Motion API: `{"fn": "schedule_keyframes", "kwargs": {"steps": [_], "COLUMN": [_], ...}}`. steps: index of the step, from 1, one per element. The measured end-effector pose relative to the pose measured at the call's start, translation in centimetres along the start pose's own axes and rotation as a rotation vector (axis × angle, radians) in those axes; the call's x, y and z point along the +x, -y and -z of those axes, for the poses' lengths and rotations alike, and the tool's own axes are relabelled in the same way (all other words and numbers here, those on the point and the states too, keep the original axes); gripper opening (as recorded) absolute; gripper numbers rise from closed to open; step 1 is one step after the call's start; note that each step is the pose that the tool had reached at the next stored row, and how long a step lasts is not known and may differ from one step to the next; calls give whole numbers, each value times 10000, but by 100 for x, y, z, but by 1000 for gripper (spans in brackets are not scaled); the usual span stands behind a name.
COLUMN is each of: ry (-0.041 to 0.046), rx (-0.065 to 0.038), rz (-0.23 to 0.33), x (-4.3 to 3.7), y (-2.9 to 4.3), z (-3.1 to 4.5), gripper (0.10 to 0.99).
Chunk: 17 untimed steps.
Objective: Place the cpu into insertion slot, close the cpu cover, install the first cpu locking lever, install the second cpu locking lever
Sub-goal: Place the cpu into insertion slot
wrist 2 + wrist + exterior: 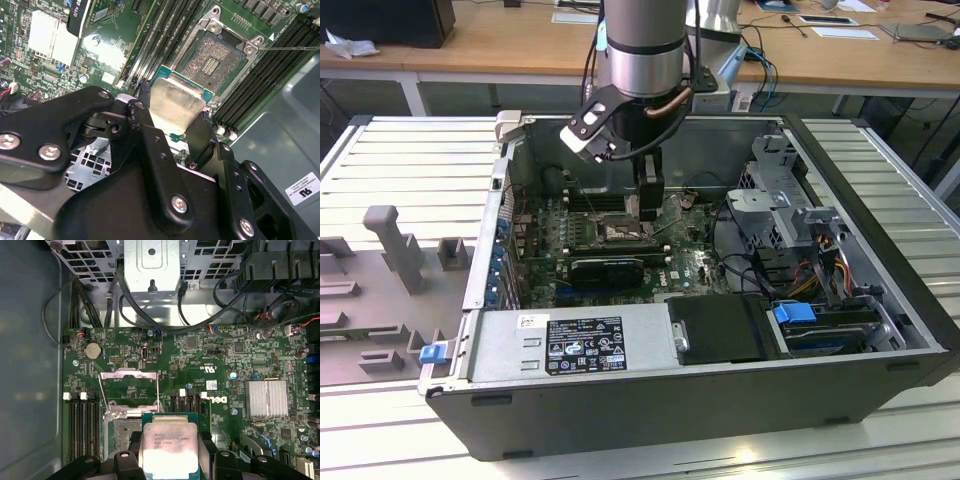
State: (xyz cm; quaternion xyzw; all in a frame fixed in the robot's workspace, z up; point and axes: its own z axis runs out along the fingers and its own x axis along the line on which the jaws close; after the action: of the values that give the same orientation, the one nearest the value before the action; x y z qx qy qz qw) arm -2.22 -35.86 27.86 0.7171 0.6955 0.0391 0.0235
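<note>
cpu held over one corner of the open socket

the black two-fingered gripper [650, 205] hangs in the upper middle of the exterior view, down inside the open dark-grey metal computer case [700, 410]. its fingers [150, 140] are drawn in to the width of the chip and clamp the small flat square silvery-grey metal cpu [175, 100] by two opposite edges, metal top facing the cameras.

the square insertion slot [216, 59], a dark brownish pin field with a silver rim, lies just ahead of the chip. in the second wrist view the chip overlaps only the slot's nearest corner and most of the pin field is bare. the chip is square, so it has no long axis; its edges look roughly parallel to the rim. whether it touches the slot, i cannot tell.

the thin silvery metal cpu cover [130, 374] stands swung back off the slot. long black memory slots [165, 30] flank the slot closely on both sides of the flat green motherboard [200, 355], so room there looks tight.
</note>
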Motion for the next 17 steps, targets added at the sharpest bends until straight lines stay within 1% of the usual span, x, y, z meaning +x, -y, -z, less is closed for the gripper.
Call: {"fn": "schedule_keyframes", "kwargs": {"steps": [2, 8, 10, 14, 17], "ry": [0, 0, -1, 0, -1], "rx": [0, -1, 0, 0, 0], "rz": [0, 2, 1, 2, 2], "x": [1, 6, 25, 39, 47], "y": [1, 7, 13, 30, 48], "z": [-9, -79, -127, -188, -214], "gripper": [525, 525, 525, 525, 525]}}
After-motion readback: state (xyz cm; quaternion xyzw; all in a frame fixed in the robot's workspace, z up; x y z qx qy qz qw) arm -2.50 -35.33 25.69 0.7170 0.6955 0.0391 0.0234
